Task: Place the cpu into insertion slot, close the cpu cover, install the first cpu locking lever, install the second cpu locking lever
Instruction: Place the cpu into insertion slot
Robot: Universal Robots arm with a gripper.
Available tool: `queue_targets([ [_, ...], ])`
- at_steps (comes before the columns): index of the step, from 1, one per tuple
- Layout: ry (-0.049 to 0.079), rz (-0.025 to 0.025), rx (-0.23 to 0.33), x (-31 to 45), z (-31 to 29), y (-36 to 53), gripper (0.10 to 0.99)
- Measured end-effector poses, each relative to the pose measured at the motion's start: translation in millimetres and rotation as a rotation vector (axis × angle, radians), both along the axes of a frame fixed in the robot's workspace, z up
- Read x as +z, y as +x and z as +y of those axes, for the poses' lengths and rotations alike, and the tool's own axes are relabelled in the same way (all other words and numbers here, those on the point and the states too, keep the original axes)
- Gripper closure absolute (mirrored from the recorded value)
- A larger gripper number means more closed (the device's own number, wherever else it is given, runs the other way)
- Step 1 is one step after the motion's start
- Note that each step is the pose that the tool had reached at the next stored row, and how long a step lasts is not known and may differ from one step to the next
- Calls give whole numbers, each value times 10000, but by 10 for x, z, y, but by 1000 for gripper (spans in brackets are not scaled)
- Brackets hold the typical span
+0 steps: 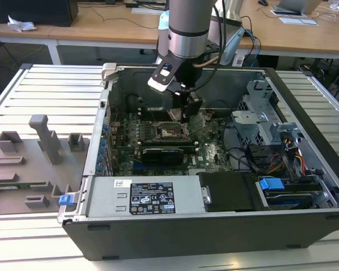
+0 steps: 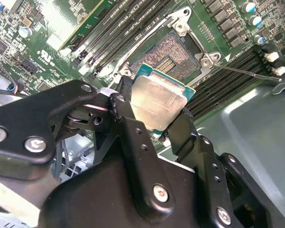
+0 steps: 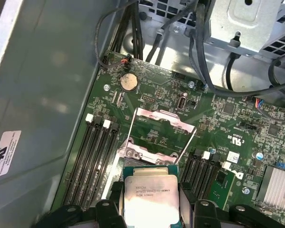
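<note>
We are on the first step. Our end effector (image 2: 154,116) is clamped on the cpu (image 2: 157,100), its fingers (image 2: 125,111) pinching two opposite edges. It holds the chip close over the edge of the insertion slot (image 2: 173,56), not yet seated. The cpu cover (image 3: 164,115) stands swung open beside the socket. We judge that placement calls for squaring the chip to the socket's rim and lowering it flat and gently before letting go.

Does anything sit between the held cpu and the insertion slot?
Nothing visible does. The gripper holds the cpu close to the insertion slot, whose contacts lie bare. The cpu cover is swung open, clear of the slot.
</note>
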State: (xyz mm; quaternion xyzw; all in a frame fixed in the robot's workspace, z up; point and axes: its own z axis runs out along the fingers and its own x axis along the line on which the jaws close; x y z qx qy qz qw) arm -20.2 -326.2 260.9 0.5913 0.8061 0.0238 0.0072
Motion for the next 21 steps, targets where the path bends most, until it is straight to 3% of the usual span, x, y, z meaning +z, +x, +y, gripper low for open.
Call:
queue_targets([
  [21,-46,-1,-1353,-3,0,0,541],
])
